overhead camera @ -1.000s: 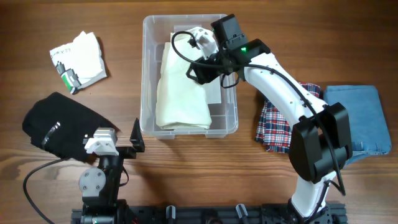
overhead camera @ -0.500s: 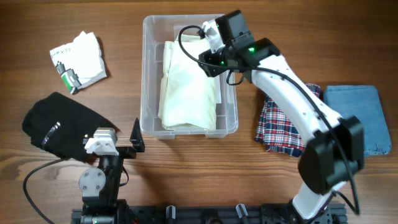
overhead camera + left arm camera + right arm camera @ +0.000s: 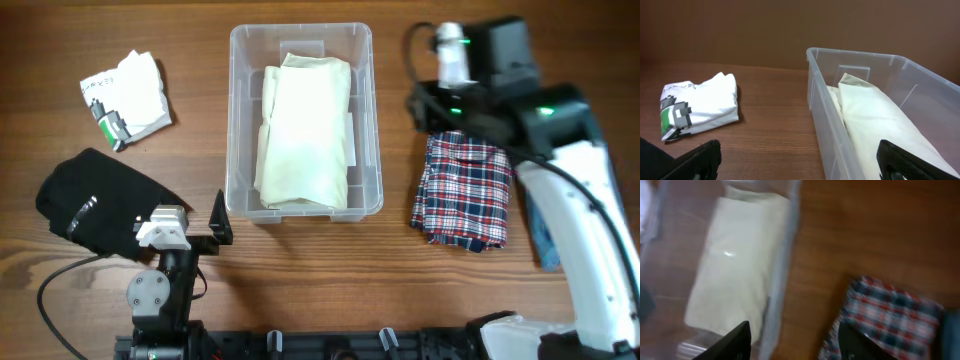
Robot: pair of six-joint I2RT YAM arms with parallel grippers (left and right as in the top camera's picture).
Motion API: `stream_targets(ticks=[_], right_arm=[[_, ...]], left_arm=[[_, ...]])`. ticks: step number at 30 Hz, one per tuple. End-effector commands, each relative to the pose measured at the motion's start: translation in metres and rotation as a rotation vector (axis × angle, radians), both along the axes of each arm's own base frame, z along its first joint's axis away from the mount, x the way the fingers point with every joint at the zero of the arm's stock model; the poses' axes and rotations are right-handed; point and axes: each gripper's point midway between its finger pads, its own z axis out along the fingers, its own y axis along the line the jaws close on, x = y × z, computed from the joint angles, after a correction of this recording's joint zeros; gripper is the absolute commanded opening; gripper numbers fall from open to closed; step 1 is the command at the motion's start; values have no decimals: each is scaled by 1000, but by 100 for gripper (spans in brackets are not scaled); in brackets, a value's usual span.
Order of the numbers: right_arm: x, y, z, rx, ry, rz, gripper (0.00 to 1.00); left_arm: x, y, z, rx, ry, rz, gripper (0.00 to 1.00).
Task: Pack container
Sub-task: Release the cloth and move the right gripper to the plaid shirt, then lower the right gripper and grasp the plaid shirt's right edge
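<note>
The container (image 3: 237, 120) sits mid-table, mouth up, its long axis running away from the robot. A cream cloth (image 3: 305, 130) lies lengthwise inside. The plaid cloth (image 3: 465, 190) near its right side is likely next. The right gripper (image 3: 792, 332), spread and empty above it, should pinch all layers and lay it lengthwise too. The left gripper (image 3: 799, 146) rests wide open.

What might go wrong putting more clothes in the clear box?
The folded cream cloth already covers most of the floor of the clear plastic container, so more may pile above its rim. The red and blue plaid cloth lies loosely folded; pinched by the open right gripper, it might unfold and drape over the wall.
</note>
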Motion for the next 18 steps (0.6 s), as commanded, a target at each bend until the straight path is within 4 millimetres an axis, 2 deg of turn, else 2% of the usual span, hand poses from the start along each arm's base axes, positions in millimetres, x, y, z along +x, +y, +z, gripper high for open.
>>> stream_targets(ticks=[1, 4, 10, 18], right_arm=[[-10, -45, -12, -19, 98, -167, 59], [-18, -73, -22, -25, 172, -255, 61], [-30, -107, -38, -31, 278, -357, 62], [-50, -116, -55, -37, 405, -404, 69]], left_arm=[[0, 0, -4, 15, 7, -3, 100], [0, 0, -3, 15, 7, -3, 100], [0, 0, -3, 15, 7, -3, 100], [0, 0, -4, 15, 7, -3, 100]])
